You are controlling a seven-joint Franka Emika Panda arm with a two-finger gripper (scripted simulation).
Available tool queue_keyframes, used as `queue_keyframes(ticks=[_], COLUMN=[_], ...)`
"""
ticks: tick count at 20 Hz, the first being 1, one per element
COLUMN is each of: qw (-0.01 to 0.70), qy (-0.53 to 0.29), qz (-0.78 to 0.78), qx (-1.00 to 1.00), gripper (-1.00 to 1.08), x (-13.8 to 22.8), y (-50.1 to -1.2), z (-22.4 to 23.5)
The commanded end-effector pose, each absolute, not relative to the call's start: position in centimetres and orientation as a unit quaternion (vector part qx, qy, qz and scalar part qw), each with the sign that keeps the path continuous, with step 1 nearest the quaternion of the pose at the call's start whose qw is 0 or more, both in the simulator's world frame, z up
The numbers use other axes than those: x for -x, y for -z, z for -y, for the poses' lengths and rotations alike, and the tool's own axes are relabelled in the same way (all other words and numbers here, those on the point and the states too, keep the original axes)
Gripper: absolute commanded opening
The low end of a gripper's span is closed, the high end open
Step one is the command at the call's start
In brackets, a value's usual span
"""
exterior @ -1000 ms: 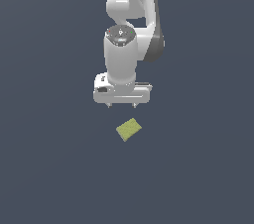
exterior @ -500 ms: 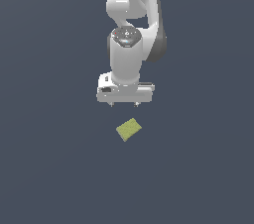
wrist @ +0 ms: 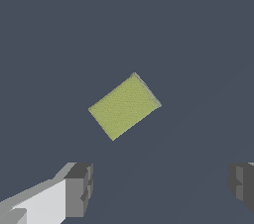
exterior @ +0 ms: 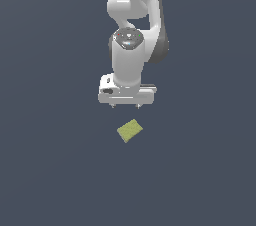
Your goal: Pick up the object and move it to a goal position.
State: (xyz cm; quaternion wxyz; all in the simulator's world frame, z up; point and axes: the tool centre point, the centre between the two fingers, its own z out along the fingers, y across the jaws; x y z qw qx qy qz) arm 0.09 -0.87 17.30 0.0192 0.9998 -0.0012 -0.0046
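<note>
Exterior view: the gripper [exterior: 125, 105] hangs above the worktop [exterior: 50, 170], the object [exterior: 130, 130] lying flat just beyond it — approach step.

Wrist view: fingers [wrist: 79, 188] spread wide, empty; object [wrist: 124, 105] lies skewed — next, rotate, centre, descend.

arm: vertical, wrist down | pincer [exterior: 126, 106]: fingers [wrist: 78, 188] spread wide, empty

Flat yellow-green sponge-textured block [exterior: 130, 130] lies skewed on the dark floor

block [exterior: 130, 130] lying flat on the floor [exterior: 50, 170], skewed; gripper [exterior: 126, 105] above, apart from it
</note>
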Motion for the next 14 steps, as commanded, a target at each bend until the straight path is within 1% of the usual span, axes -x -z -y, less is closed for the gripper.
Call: queue_keyframes(ticks=[1, 14], qw=[0.018, 0.008], qy=[0.005, 0.003], qz=[0.013, 0.151], qx=[-1.000, -0.988], gripper=[1.00, 1.00], x=[-0.2, -1.3], y=[-17.0, -13.5], z=[0.8, 0.1])
